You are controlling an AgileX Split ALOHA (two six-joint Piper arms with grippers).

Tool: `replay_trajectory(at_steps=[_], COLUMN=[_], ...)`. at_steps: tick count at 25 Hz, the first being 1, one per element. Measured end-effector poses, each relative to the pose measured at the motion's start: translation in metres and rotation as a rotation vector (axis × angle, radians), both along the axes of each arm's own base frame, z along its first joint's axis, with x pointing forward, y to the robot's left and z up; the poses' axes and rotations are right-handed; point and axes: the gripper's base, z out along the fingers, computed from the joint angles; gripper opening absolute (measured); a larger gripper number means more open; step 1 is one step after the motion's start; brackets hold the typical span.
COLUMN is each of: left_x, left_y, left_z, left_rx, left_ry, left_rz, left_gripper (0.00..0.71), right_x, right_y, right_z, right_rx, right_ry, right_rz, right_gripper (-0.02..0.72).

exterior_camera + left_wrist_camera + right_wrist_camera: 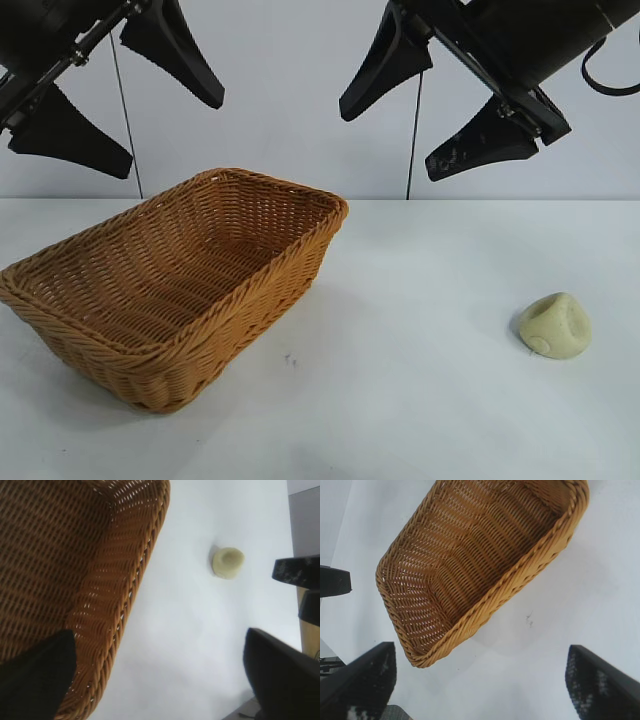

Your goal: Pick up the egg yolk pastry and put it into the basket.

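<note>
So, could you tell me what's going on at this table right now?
Nothing is being handled yet. Both arms hang above the table, the left gripper over the basket side and the right gripper nearer the egg yolk pastry, each with its fingers spread open and empty. The pastry lies on the table, well apart from the basket, which has nothing in it. The pick-up has not begun.

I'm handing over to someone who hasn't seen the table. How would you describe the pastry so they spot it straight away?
Start at the big orange-brown wicker basket on the left side of the white table in the exterior view. Look across the bare tabletop to the right: the pastry sits alone there, well clear of the basket. It is the only small thing on the table, a pale yellow-cream rounded lump with a dented round face.
</note>
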Motion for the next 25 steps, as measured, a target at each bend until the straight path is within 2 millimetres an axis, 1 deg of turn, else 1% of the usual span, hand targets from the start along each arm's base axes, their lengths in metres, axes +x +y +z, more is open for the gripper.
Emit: replay_trajectory(at_steps=[19, 22, 25], left_x=[0.002, -0.003, -0.015], left_y=[0.001, 0.004, 0.011], left_z=[0.001, 0.009, 0.025], left_rx=[0.007, 0.021, 0.052], left_ry=[-0.024, -0.046, -0.067], left_rz=[0.013, 0.013, 0.042], left_gripper=[0.696, 0.696, 0.696], right_x=[0.002, 0.002, 0.002], right_y=[-0.001, -0.001, -0.001], right_z=[0.000, 0.000, 0.000], right_rx=[-0.002, -0.002, -0.002], right_ry=[-0.017, -0.017, -0.017], right_rz=[-0.015, -0.015, -0.015], right_gripper=[0.631, 0.631, 0.631])
